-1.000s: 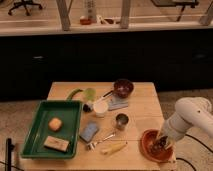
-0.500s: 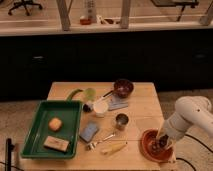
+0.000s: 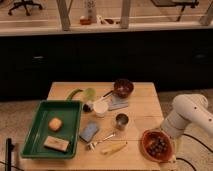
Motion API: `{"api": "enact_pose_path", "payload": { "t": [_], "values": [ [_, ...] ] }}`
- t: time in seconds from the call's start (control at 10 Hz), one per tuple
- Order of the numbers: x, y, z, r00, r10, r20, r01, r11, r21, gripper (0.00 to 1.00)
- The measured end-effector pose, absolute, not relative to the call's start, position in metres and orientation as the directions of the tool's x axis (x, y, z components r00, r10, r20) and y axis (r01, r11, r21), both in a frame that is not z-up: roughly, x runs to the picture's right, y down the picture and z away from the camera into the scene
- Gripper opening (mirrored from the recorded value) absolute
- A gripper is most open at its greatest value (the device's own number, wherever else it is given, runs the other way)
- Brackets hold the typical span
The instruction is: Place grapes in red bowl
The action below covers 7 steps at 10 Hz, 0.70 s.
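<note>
You see warm, soft light falling on the worktop [image 3: 142,107]. The cabinets [image 3: 100,57] behind sit in deep shadow, and the hand [image 3: 171,141] at the red bowl's [image 3: 145,140] right rim is dimly lit.

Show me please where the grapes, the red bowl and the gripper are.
grapes [image 3: 158,145]: camera view, middle of the bunch inside the bowl.
red bowl [image 3: 146,141]: camera view, left inner wall.
gripper [image 3: 171,144]: camera view, arm's lower end at the bowl's right rim.
</note>
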State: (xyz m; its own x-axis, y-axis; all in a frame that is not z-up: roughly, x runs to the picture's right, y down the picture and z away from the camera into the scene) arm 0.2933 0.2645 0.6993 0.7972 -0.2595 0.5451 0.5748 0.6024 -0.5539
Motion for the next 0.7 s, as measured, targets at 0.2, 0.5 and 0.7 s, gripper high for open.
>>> {"api": "enact_pose_path", "payload": {
  "t": [0.2, 0.5, 0.7],
  "values": [
    [0.2950, 0.2647, 0.6973, 0.799, -0.262, 0.542, 0.575, 0.599, -0.557, 0.80],
    [0.2945, 0.2634, 0.6957, 0.796, -0.271, 0.540, 0.580, 0.594, -0.557, 0.80],
    [0.2950, 0.2628, 0.6948, 0.793, -0.277, 0.543, 0.586, 0.590, -0.555, 0.80]
  ]
}}
